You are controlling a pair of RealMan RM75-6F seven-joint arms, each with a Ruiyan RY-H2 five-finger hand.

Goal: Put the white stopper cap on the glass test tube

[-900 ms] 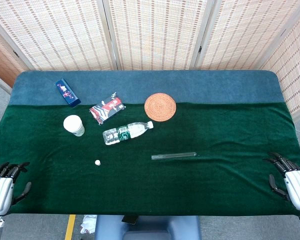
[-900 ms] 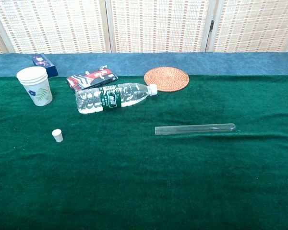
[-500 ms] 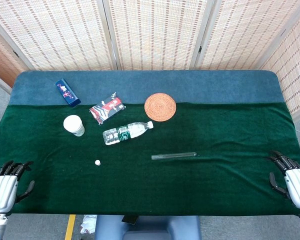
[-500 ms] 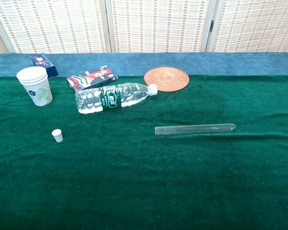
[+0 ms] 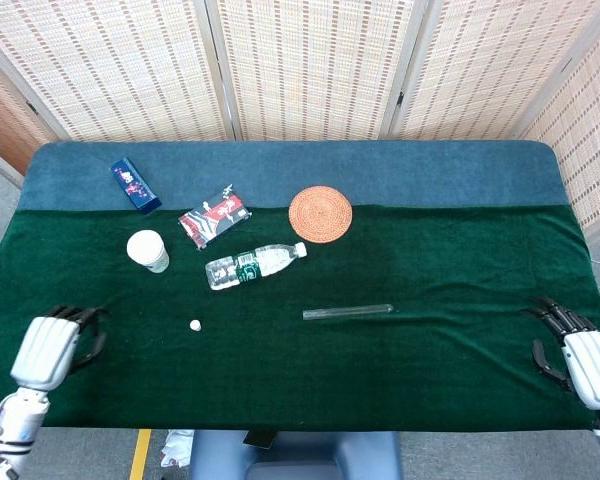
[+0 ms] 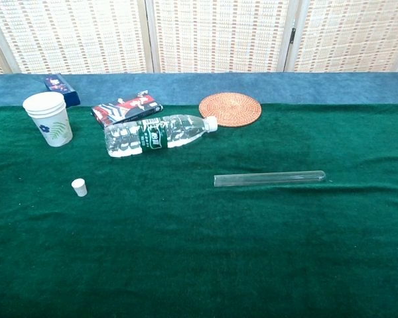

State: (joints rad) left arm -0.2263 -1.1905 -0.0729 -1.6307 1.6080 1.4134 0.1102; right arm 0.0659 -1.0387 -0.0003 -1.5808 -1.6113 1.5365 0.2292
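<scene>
Tabletop (image 6: 199,265) w/ matt green napped cloth, blue cloth strip (image 5: 300,170) at back. Test tube (image 6: 270,178) clear smooth glass. Bottle (image 6: 156,136) clear glossy plastic. Coaster (image 6: 230,109) woven, rough. Cup (image 6: 48,118) matt paper. Stopper (image 6: 79,187) white, matt

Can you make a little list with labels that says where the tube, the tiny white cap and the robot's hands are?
tube: glass test tube lies flat on the green cloth, uncapped
cap: white stopper cap stands apart, to the tube's left
left hand: left hand over the table's near left edge, holds nothing
right hand: right hand at the near right edge, holds nothing
nearby: water bottle on its side, paper cup, woven coaster
</scene>
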